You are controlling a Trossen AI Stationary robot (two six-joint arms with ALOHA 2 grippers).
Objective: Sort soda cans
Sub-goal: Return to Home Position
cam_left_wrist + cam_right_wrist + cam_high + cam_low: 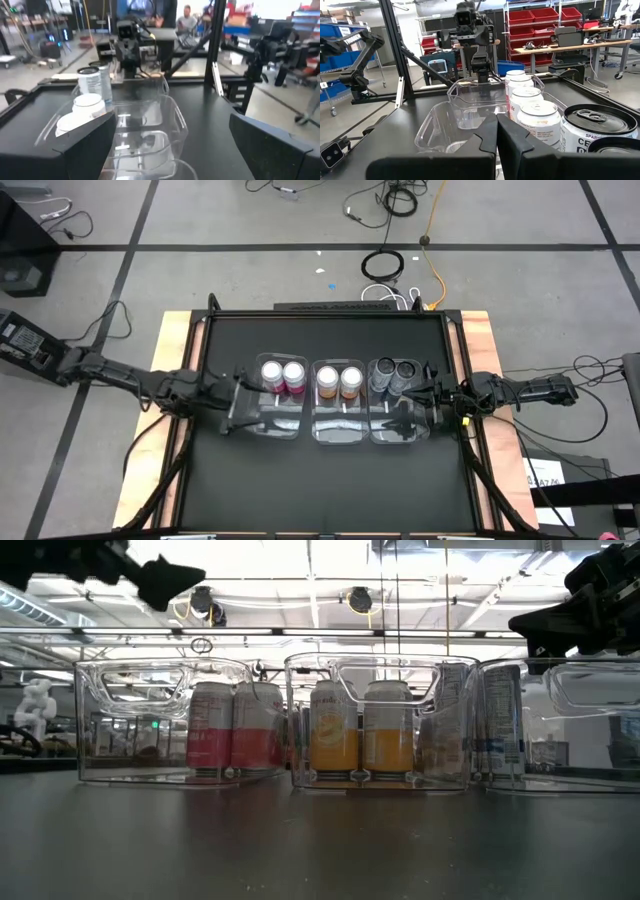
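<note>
Pink below, white above on the left cans [210, 730]. Yellow-orange under white on the middle cans [333, 730]. White with blue print and black lids on the right cans [500, 720]. Clear bins [340, 432]. Matte black table [330, 490], pale wood border [175, 330].

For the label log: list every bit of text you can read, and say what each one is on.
"SPARK", cut off at the can's curve, with "CE" below it: on the nearest black-lidded can.
"orange": on the orange can beside it.
The other can labels and the floor paper: too blurred or too small to read.
</note>
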